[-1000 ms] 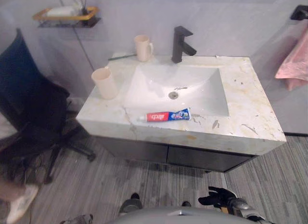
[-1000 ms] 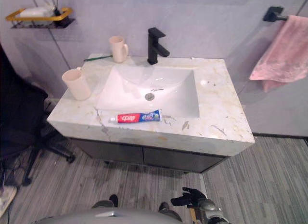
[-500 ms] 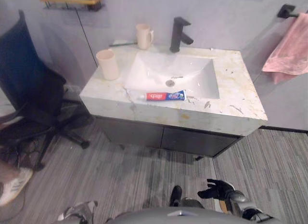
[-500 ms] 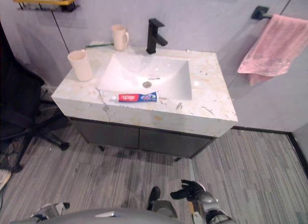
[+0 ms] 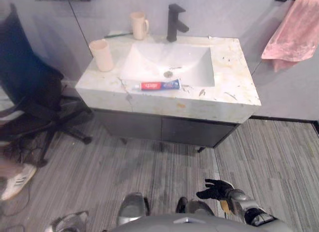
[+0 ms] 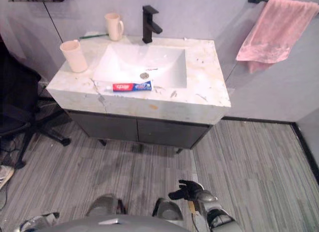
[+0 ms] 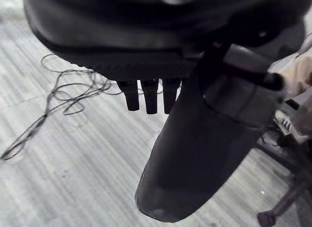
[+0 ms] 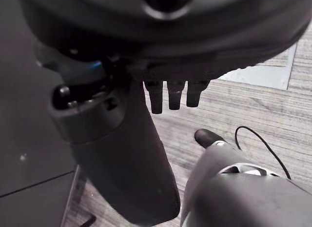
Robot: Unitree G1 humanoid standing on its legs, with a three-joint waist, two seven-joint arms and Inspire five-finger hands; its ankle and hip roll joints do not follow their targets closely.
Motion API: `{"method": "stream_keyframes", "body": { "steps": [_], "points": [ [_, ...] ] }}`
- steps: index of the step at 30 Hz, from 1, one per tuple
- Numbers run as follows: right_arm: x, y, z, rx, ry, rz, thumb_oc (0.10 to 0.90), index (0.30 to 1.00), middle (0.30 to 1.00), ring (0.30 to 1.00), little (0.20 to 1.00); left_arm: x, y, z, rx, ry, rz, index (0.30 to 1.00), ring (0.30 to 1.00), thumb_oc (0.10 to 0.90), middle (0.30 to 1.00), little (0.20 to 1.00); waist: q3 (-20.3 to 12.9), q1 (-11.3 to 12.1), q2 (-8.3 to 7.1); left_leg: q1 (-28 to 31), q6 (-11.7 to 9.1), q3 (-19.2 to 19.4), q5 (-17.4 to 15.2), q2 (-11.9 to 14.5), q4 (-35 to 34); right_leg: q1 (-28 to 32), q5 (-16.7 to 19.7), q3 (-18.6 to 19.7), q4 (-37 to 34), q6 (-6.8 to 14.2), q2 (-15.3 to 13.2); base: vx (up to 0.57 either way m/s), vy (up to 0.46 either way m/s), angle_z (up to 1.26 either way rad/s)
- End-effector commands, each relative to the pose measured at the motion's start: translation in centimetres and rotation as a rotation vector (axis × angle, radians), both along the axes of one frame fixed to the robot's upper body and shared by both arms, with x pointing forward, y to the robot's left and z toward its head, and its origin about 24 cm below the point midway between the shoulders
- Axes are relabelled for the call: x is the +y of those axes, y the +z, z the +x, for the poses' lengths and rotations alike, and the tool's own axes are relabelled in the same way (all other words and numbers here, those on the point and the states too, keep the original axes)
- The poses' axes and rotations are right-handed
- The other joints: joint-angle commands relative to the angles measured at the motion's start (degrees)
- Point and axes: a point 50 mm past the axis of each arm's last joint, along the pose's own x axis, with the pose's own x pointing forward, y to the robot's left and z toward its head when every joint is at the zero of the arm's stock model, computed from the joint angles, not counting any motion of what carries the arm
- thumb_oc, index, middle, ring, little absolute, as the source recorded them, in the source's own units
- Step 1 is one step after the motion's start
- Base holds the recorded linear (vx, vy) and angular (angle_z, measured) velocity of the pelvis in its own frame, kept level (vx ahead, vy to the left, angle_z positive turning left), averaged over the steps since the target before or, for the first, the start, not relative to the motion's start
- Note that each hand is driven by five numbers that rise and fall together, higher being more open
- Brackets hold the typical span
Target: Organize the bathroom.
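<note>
With our right robot hand (image 5: 215, 189) hanging low, spread and empty, we judge the toothpaste tube (image 5: 159, 85) on the surface (image 5: 234, 87) light, soft and slippery, best pinched mid-body.

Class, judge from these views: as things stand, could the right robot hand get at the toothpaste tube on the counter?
Probably not yet. The right robot hand hangs low over the floor, well short of the vanity, while the toothpaste tube lies up on the counter's front edge.

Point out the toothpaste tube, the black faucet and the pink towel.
toothpaste tube (image 5: 159, 85), left eye view, middle of the tube's body.
black faucet (image 5: 173, 23), left eye view, its upright column.
pink towel (image 6: 271, 30), right eye view, middle of the hanging cloth.
</note>
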Motion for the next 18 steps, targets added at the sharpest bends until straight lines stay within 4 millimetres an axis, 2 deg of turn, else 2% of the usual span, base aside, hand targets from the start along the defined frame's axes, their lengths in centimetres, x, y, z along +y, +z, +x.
{"method": "stream_keyframes", "body": {
  "steps": [1, 2, 4, 5, 6, 7, 13, 18],
  "points": [
    [-2.1, 1.7, 2.4, -0.1, 0.019, -0.073, 0.8, 0.9, 0.9, 0.9, 0.9, 2.0, 1.0, 0.6, -0.005, -0.037, 0.095, 0.9, 0.9, 0.8, 0.9, 0.9, -0.35, -0.54, 0.92, 7.47, 4.38, 0.76, -1.08, 2.33, -23.65, 4.46, 2.31, -0.27, -7.96, 7.14, 0.12, 0.15, 0.237, -0.39],
    [-2.0, 1.7, 2.4, -0.106, 0.021, -0.071, 0.8, 0.9, 0.9, 0.9, 0.9, 1.8, 0.9, 0.4, -0.001, -0.025, 0.088, 0.9, 0.9, 0.8, 0.9, 0.9, -0.43, 0.02, 1.42, 7.25, 3.87, -1.95, 1.02, 3.16, -30.73, 5.3, 2.39, 0.93, -8.93, 7.77, 0.39, 0.15, 0.223, -0.18],
    [-2.0, 1.6, 2.3, -0.111, 0.028, -0.068, 0.8, 0.9, 0.9, 0.9, 0.9, 1.8, 0.9, 0.0, 0.006, -0.026, 0.088, 0.9, 0.9, 0.8, 0.9, 0.9, -0.53, 0.82, 1.74, 7.36, 3.22, -5.47, 2.61, 3.61, -36.24, 6.08, 2.42, 1.96, -9.61, 8.38, 0.34, 0.12, 0.154, -0.16],
    [-1.9, 1.6, 2.3, -0.117, 0.027, -0.062, 0.8, 0.9, 0.9, 0.9, 0.9, 1.8, 0.8, -0.4, 0.01, -0.029, 0.091, 0.9, 0.9, 0.8, 0.9, 0.9, -0.47, 1.21, 1.74, 6.78, 3.04, -7.09, 3.08, 3.62, -35.91, 6.39, 2.37, 2.6, -9.58, 8.57, -0.03, 0.12, 0.141, -0.37],
    [-1.7, 1.5, 2.2, -0.115, 0.031, -0.056, 0.8, 0.9, 0.9, 0.9, 0.9, 2.2, 1.0, -0.7, 0.012, -0.027, 0.096, 0.9, 0.9, 0.8, 0.9, 0.9, -1.11, 1.15, 1.72, 8.52, 2.77, -5.8, 1.2, 4.1, -37.69, 6.75, 2.18, 2.33, -9.91, 9.09, -0.76, 0.1, 0.147, -0.44],
    [-1.6, 1.4, 2.0, -0.11, 0.028, -0.053, 0.8, 0.9, 0.9, 0.9, 0.9, 2.3, 1.0, -0.5, 0.012, -0.029, 0.099, 0.9, 0.9, 0.8, 0.9, 0.9, -1.57, 1.03, 1.62, 9.13, 2.5, -5.43, 0.7, 3.59, -37.67, 6.84, 2.55, 1.84, -10.33, 9.2, -1.17, 0.08, 0.141, -0.5],
    [-1.5, 1.2, 1.4, -0.111, 0.022, -0.041, 0.8, 0.9, 0.9, 0.9, 0.9, 3.8, 2.0, 0.7, -0.114, 0.108, 0.145, 0.9, 0.9, 0.8, 0.9, 0.9, -1.92, 0.75, 3.04, 11.63, 3.35, -7.29, 0.31, 1.68, -40.8, 5.99, 3.79, 2.05, -10.4, 10.14, -2.27, 0.03, 0.068, -0.2],
    [-1.4, 1.1, 1.0, -0.114, 0.014, -0.035, 0.8, 0.9, 0.9, 0.9, 0.9, 5.9, 3.6, 1.5, -0.206, 0.083, 0.252, 0.9, 0.9, 0.8, 0.9, 0.9, -2.37, 0.69, 3.87, 12.88, 3.44, -7.6, 0.68, 1.47, -43.27, 6.42, 3.69, 2.4, -11.63, 10.1, -1.56, 0.05, 0.015, -0.03]
  ]
}}
